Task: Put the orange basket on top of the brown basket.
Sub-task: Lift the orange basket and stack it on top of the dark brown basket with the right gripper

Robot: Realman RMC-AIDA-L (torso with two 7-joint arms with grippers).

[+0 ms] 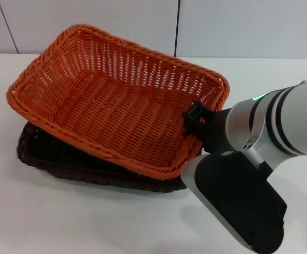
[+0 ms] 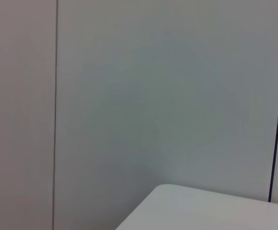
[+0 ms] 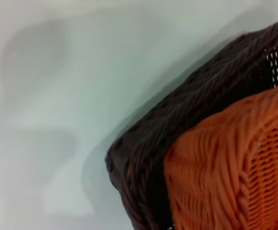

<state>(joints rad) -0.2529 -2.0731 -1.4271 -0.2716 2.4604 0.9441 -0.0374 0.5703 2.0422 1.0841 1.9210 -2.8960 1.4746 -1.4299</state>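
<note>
Head view is showing the white table, where the bright orange rectangular woven basket is lying tilted over the dark brown woven basket. The right gripper is gripping its rim; releasing now risks a crooked, sliding stack.

Two baskets: one orange basket and one brown basket. One arm shows, on the right. One worktop.
</note>
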